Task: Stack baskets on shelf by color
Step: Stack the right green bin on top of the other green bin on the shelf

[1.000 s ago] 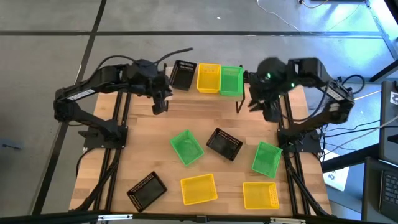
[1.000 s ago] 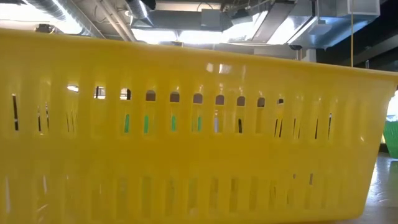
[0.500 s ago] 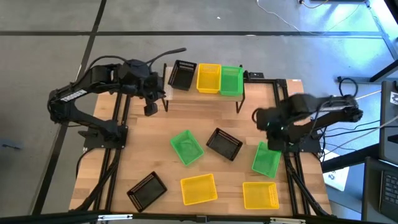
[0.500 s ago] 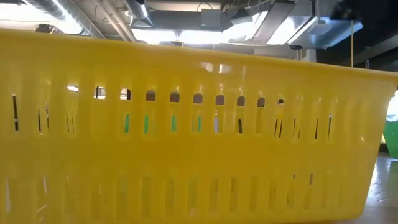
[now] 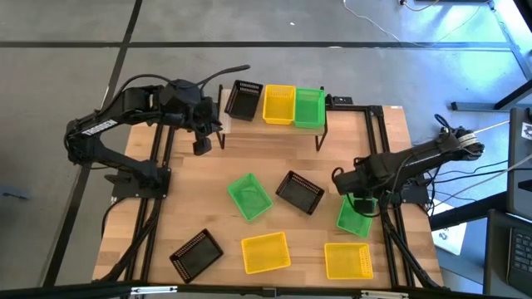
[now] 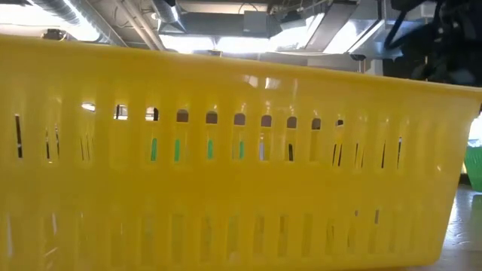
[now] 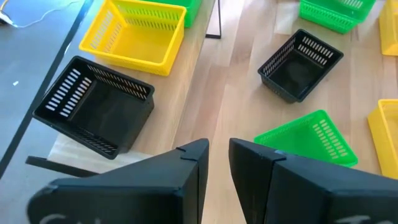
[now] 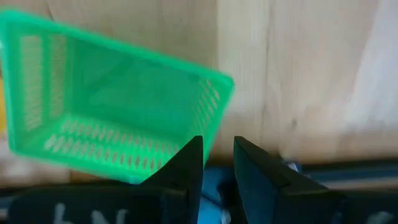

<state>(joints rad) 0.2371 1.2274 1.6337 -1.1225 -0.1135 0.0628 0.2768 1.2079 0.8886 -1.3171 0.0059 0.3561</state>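
The shelf [image 5: 320,133] stands at the table's far edge with one black basket [image 5: 243,100], one yellow basket [image 5: 278,105] and one green basket [image 5: 309,107] side by side on it. On the table rest two green baskets [image 5: 250,197] [image 5: 356,213], two black baskets [image 5: 299,192] [image 5: 196,252] and two yellow baskets [image 5: 265,252] [image 5: 347,260]. My left gripper [image 5: 201,146] hangs by the shelf's left end, its fingers [image 7: 217,155] a narrow gap apart and empty. My right gripper [image 5: 351,193] stands over the far end of the right green basket [image 8: 112,118], narrowly open [image 8: 217,162].
A yellow basket [image 6: 226,150] stands right before the low camera and fills that view. My right arm [image 6: 444,30] shows dark above it. Bare tabletop [image 5: 274,154] lies between the shelf and the loose baskets.
My right gripper has swung from the shelf's right end toward the table's near edge and down over the right green basket. My left gripper has drawn back a little from the shelf toward the table's left edge, then kept still. No basket has moved.
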